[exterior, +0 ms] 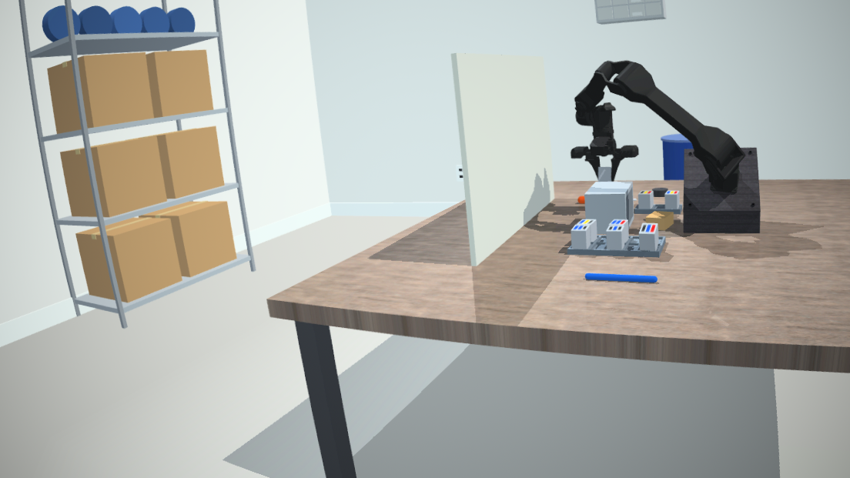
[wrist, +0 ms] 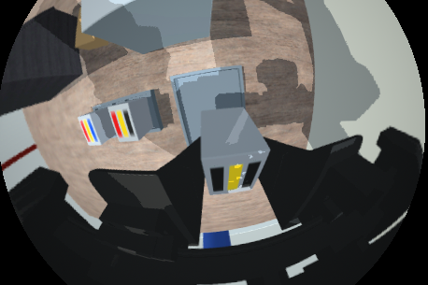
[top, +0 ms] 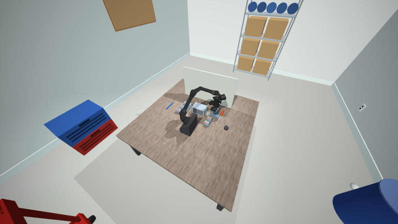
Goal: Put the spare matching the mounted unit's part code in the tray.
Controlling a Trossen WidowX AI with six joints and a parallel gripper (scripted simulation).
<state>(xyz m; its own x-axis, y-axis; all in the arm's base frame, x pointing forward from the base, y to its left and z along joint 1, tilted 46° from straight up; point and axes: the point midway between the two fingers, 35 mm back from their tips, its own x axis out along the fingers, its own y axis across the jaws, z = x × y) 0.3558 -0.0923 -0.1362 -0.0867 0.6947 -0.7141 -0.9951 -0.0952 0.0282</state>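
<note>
Overhead, fingers clamp one spare (wrist: 234, 159); five sit racked.

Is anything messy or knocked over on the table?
Nothing looks knocked over or spilled. The spares stand upright in their rack, and the tool holds one grey spare above the tray. A blue pen lies loose nearby.
</note>
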